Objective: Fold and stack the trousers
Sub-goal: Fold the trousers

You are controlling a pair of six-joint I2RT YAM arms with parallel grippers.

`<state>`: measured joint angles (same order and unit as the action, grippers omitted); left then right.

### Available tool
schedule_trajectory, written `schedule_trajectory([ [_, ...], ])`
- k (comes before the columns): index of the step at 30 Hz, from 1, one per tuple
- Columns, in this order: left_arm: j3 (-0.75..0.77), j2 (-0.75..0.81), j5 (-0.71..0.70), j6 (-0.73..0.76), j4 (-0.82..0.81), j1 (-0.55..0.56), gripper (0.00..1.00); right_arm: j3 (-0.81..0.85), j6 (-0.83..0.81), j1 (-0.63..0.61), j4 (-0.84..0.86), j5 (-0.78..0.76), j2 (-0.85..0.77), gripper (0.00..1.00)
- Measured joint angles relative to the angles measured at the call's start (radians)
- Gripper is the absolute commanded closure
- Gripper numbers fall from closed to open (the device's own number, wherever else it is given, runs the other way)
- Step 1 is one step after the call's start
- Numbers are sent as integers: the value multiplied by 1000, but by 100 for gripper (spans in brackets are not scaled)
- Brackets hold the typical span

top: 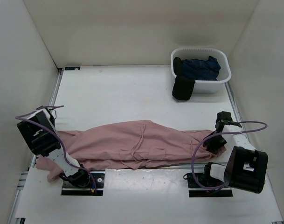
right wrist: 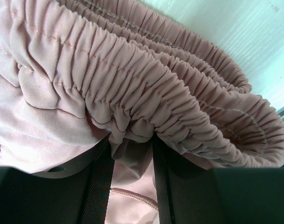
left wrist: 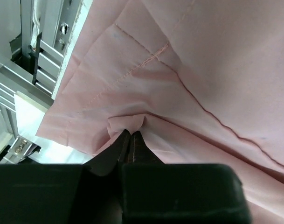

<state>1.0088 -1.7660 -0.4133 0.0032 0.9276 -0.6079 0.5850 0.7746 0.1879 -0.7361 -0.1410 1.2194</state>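
1. Trousers (top: 137, 143): dusty pink, wrinkly, laid lengthwise from 9 to 3 o'clock across near part of table (top: 128, 93). Elastic waist at 3 o'clock end, leg hem at 9.
2. L gripper (left wrist: 131, 134): jaws closed tight, pinching a small fold of fabric nr the stitched hem.
3. R gripper (right wrist: 131, 144): fingers part-way apart w/ gathered waistband clamped between them.
4. Basket (top: 211, 86): white, at 1 o'clock, well apart from trousers. Dark garments (top: 200, 67) inside, one draped over front wall.

so, one pair of pink trousers (top: 132, 144), two grippers, left gripper (left wrist: 130, 140) and right gripper (right wrist: 132, 154), one white basket (top: 224, 79), one navy garment (top: 202, 67), one black garment (top: 183, 88)
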Motion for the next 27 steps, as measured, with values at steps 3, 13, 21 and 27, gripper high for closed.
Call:
schedule_trajectory([
  [3, 4, 2, 1, 0, 13, 0, 86, 2, -2, 0, 1, -13, 0, 58],
  [13, 272, 100, -12, 0, 48, 146, 86, 33, -8, 47, 0, -115, 39, 60],
  [21, 309, 39, -74, -1, 55, 185, 83, 66, -16, 61, -7, -126, 81, 50],
  [27, 287, -121, -107, 3, 63, 182, 0, 103, -56, 64, -4, -140, 93, 27],
])
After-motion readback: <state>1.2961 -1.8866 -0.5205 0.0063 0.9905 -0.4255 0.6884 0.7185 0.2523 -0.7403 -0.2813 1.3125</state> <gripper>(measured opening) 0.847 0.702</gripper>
